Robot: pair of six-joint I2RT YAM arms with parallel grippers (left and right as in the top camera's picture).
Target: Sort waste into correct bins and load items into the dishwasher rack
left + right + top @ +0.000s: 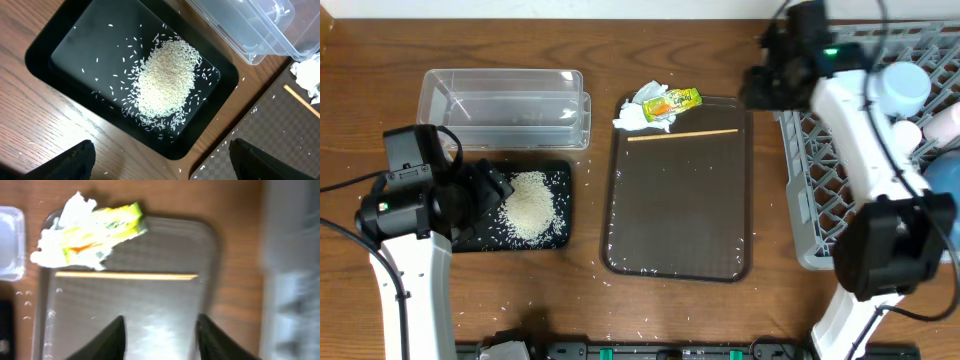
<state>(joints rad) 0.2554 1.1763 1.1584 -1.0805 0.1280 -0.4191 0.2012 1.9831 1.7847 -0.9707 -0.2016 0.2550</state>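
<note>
Two bins stand at the left: a clear tub (505, 76) and, in front of it, a black tray (80, 60) with a heap of rice (530, 205). The left gripper (160, 161) hangs over this tray with its fingers spread wide, holding nothing.

In the middle lies a brown tray (680, 220). At its far edge a crumpled napkin (635, 116) touches a yellow-green wrapper (677, 101), and one chopstick (682, 134) lies just in front of them. I judge the napkin soft and very light, best pinched at a raised fold. The wrapper looks thin and probably slippery. The chopstick is stiff, lies flat and may roll.

The right gripper (160, 336) hovers near the brown tray's far right corner, fingers partly apart, nothing between them. At the right, the arm covers part of the rack (820, 200), so the dishes there are hard to count.
</note>
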